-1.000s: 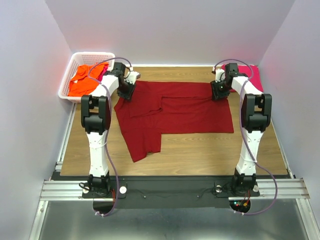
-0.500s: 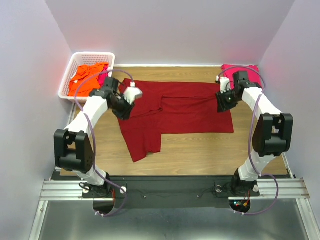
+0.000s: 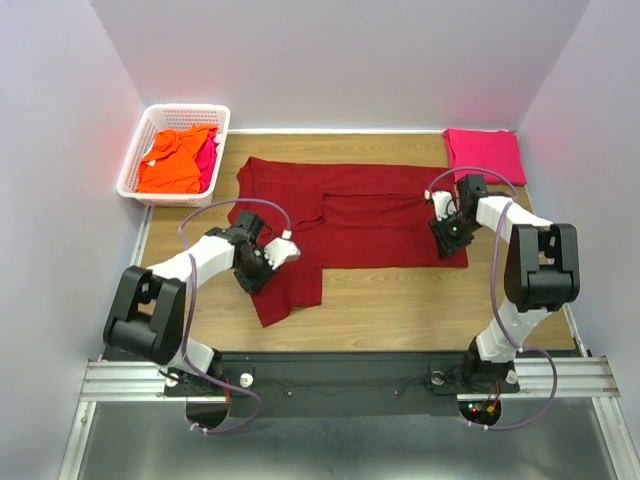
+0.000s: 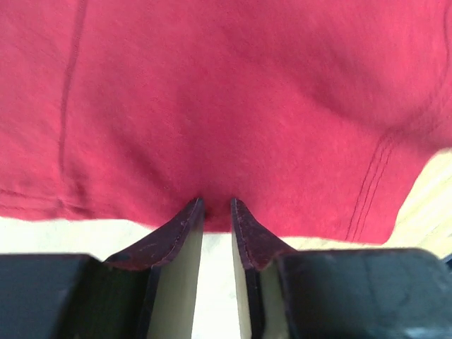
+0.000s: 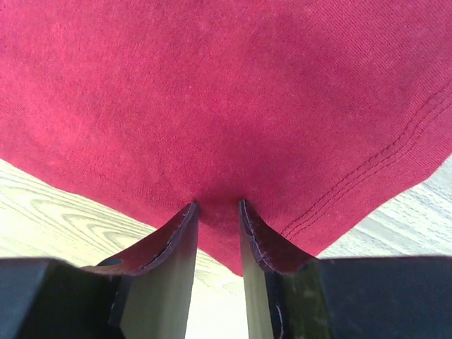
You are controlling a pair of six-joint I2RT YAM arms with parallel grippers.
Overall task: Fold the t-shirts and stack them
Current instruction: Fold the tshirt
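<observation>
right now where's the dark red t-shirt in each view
Top external: the dark red t-shirt lies across the middle of the wooden table, with the left gripper on its near left part and the right gripper at its right edge.
Left wrist: it fills the upper picture, its edge under the parted fingers.
Right wrist: it fills the upper picture, a hem corner under the parted fingers.
Shared landmark: the wooden table, pale beside the cloth in both wrist views.

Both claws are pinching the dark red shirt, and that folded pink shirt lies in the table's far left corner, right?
Not quite. The folded pink shirt lies in the far right corner, as the top view shows. Neither the left gripper nor the right gripper is pinching the dark red shirt.
</observation>
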